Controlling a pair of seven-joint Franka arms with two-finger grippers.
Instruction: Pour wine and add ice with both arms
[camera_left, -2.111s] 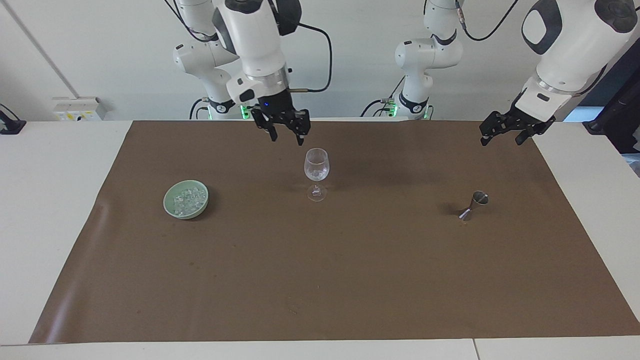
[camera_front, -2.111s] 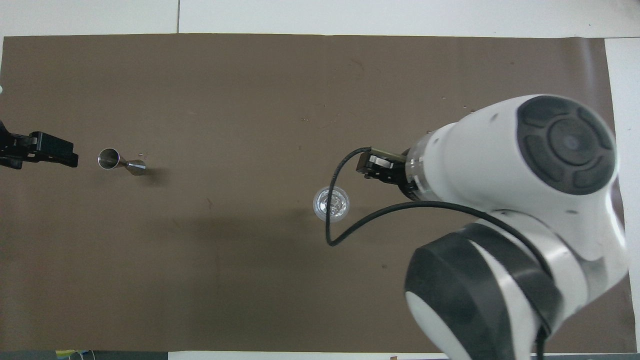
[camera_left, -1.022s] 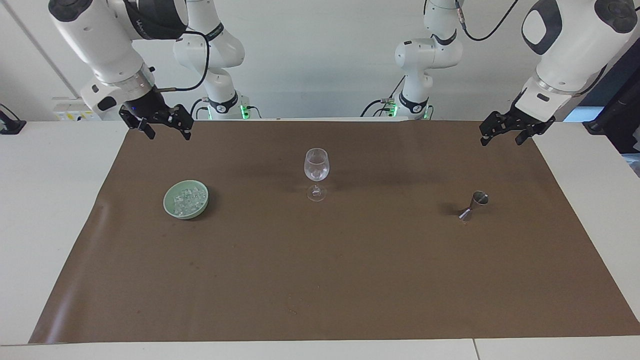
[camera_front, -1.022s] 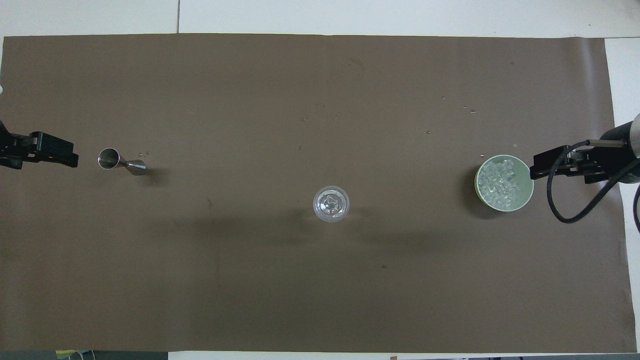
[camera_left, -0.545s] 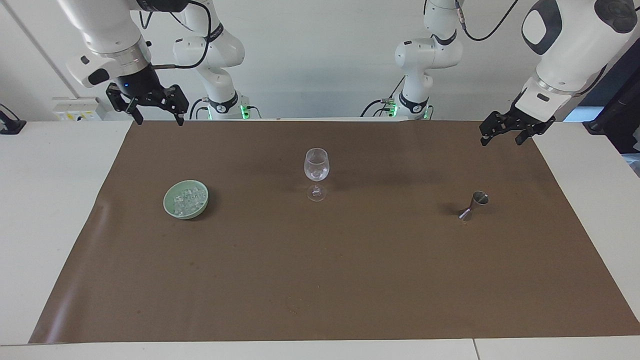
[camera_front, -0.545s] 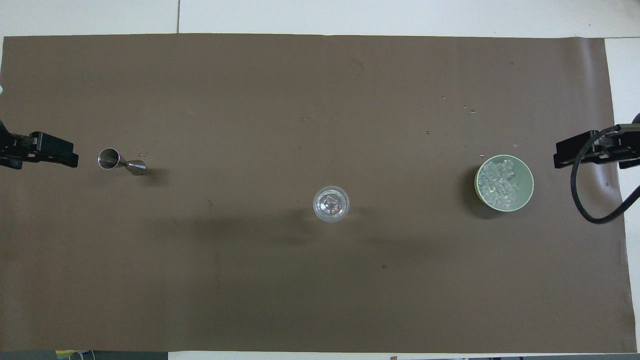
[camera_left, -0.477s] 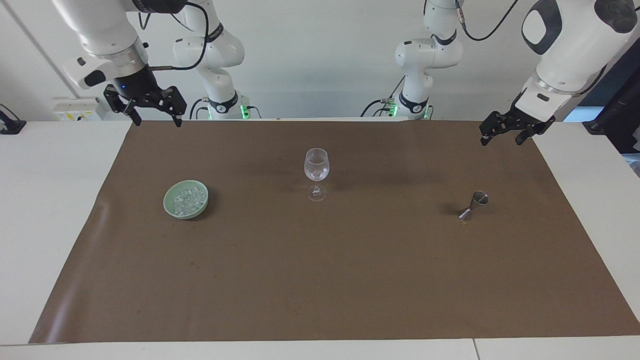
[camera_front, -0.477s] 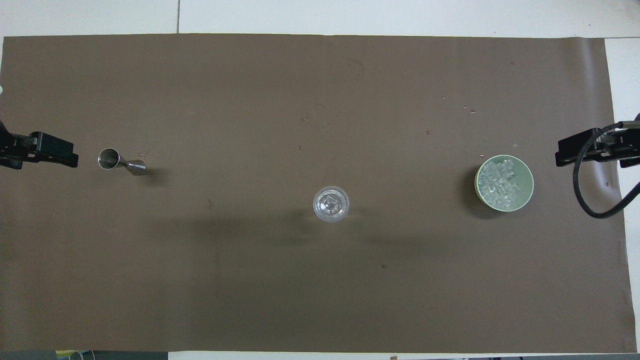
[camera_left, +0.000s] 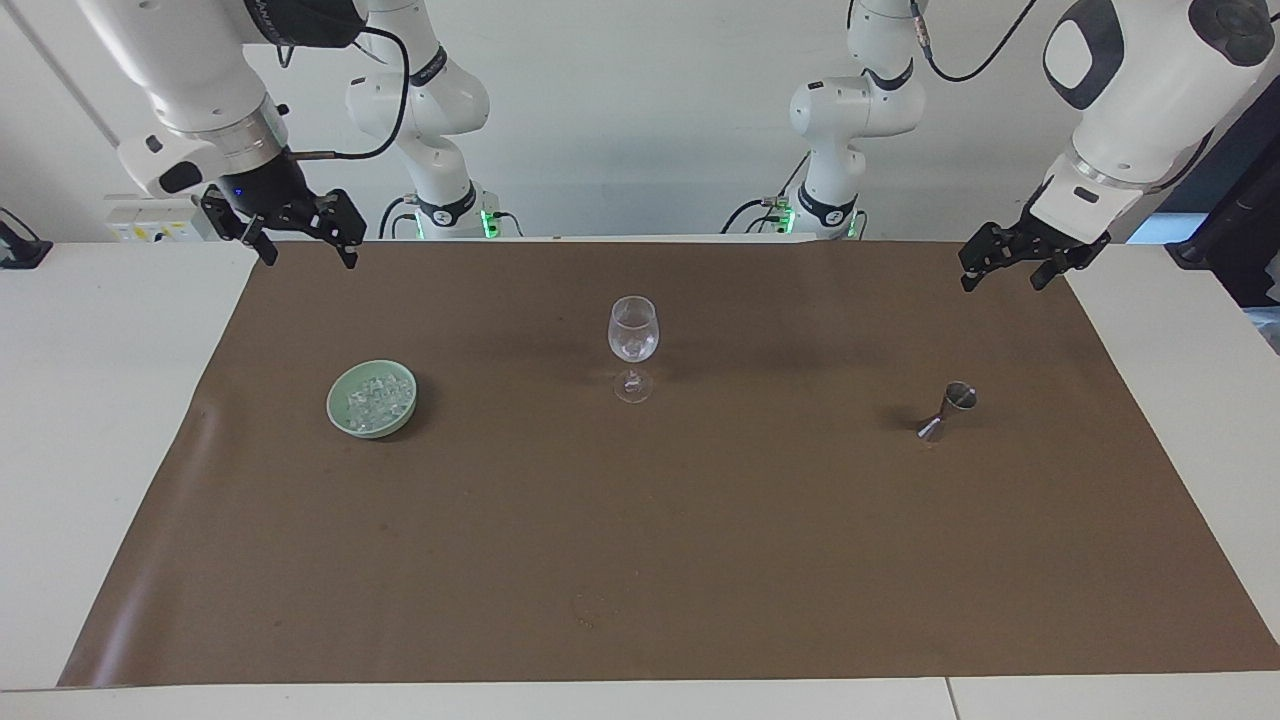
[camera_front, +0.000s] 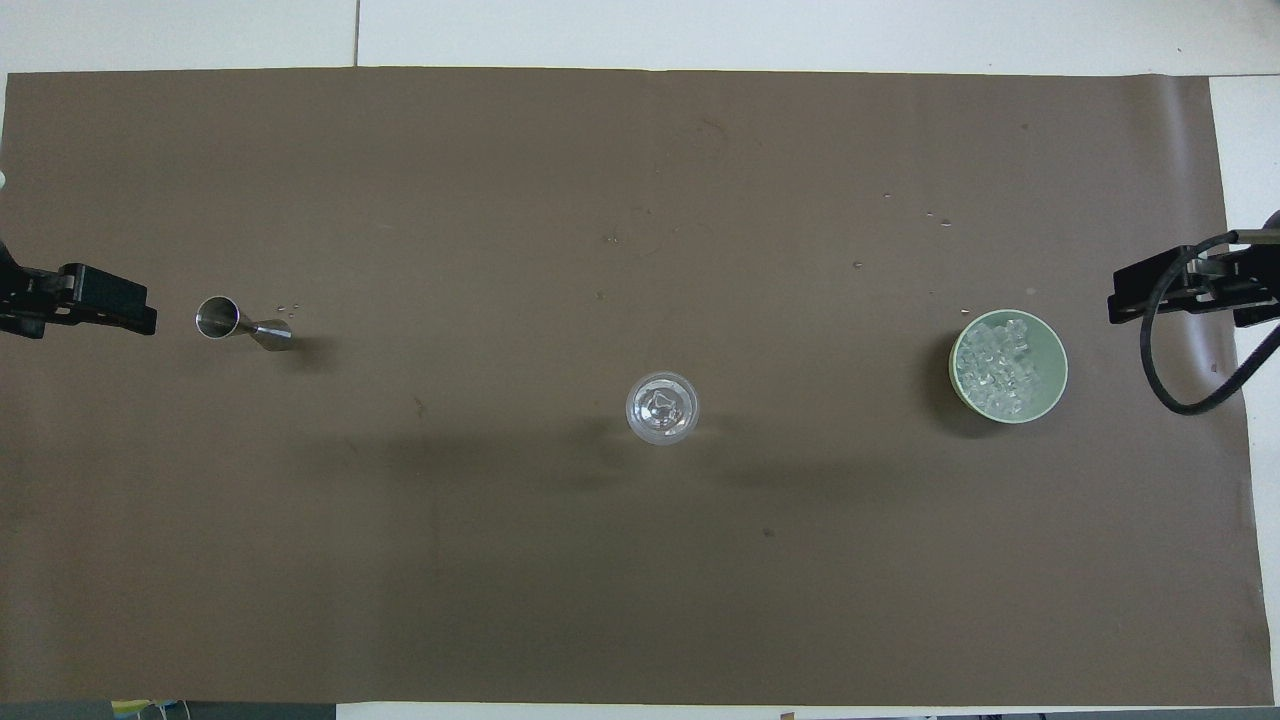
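A clear wine glass stands mid-mat with a few ice chunks in its bowl. I cannot make out any wine in it. More ice fills a green bowl toward the right arm's end. A small steel jigger stands toward the left arm's end. My right gripper hangs open and empty over the mat's edge by the bowl's end. Over the mat's edge near the jigger, my left gripper waits open and empty.
A brown mat covers most of the white table. A few small droplets lie on the mat farther from the robots than the bowl. Both arm bases stand at the table's robot end.
My right arm swung away from over the wine glass to its own end of the table and rose, uncovering the bowl in the overhead view. The left arm, glass, bowl and jigger stayed put.
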